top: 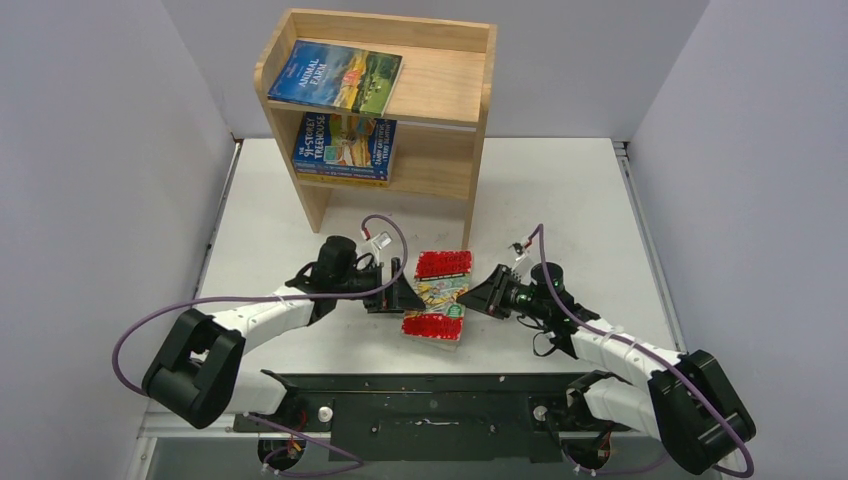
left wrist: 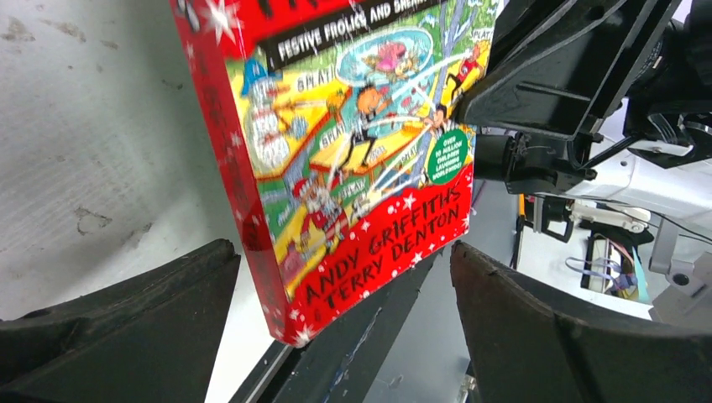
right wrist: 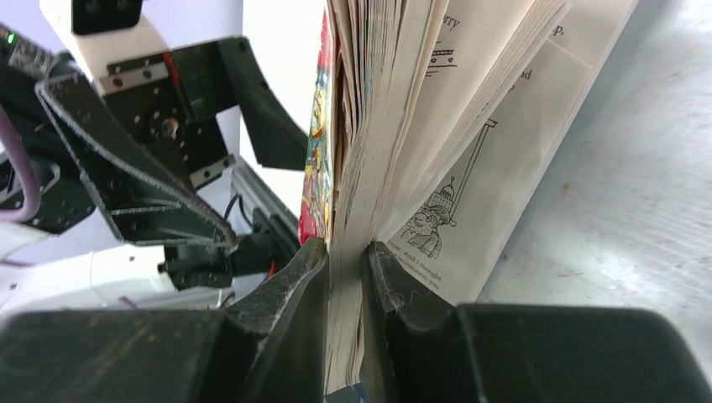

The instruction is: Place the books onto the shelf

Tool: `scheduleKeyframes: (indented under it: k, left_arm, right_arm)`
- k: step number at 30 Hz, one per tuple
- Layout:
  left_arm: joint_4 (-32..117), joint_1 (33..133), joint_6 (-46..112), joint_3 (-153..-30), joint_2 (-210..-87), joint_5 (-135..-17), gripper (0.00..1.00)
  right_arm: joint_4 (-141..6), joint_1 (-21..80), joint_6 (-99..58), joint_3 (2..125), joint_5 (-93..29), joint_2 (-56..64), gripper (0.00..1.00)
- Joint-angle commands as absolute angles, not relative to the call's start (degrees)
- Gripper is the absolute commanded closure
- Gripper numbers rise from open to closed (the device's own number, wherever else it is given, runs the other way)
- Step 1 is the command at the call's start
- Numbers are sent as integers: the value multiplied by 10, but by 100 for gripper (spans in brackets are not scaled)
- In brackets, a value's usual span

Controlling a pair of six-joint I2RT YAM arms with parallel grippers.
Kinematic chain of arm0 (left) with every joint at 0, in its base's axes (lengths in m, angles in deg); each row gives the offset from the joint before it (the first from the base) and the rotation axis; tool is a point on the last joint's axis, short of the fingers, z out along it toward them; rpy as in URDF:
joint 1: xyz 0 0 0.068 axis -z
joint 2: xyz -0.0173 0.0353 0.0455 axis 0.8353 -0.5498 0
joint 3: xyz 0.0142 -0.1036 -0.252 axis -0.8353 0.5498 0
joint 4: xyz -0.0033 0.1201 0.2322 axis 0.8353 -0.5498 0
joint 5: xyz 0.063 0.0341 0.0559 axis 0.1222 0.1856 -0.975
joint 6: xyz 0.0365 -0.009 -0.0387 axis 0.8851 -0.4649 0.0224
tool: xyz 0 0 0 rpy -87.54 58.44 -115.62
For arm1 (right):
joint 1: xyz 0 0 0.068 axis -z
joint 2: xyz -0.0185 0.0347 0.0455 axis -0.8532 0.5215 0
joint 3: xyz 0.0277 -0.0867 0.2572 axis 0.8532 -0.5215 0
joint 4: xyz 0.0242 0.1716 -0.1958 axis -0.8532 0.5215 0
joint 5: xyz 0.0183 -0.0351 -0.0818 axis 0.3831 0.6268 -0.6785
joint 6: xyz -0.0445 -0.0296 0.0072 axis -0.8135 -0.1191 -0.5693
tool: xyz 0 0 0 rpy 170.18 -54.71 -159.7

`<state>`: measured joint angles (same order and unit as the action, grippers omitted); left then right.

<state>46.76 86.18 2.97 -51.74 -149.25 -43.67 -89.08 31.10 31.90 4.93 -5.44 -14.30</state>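
Top external view: mid-pickup of red-bordered book [top: 438, 295] above desk [top: 560, 190], between hands, well short of shelf [top: 440, 90]. Pinched by right hand [top: 480, 292] on part of pages only, with others fanned loose; flanked by wide, empty left hand [top: 400, 295]. Next: steady spine with left, lift toward shelf.

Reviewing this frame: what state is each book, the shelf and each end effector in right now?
Red-bordered book: held above the table between the arms, some pages clamped, the rest fanned open.
Animal Farm: lying flat on the shelf's top.
Stacked books: flat on the inner shelf.
Shelf: upright.
Left end effector: open, beside the book.
Right end effector: shut on that book's pages.
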Motion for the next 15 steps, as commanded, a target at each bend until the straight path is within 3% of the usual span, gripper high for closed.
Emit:
scheduleKeyframes:
  k: [1, 3, 10, 12, 15]
  left_arm:
    - [515, 858, 21, -511, -1496, -402, 2]
    - [546, 855, 3, -503, -1501, -396, 0]
    - [661, 837, -64, -475, -1507, -356, 19]
    - [724, 833, -99, -462, -1511, -352, 26]
    - [765, 831, -134, -458, -1522, -355, 47]
  right_arm:
    - [-1005, 310, 322, 54, 28, -142, 95]
    - [-1010, 310, 326, 56, 37, -140, 95]
    - [-1036, 311, 344, 71, 66, -126, 95]
    - [-1041, 310, 345, 69, 70, -119, 95]
    - [-1044, 310, 347, 61, 71, -109, 95]
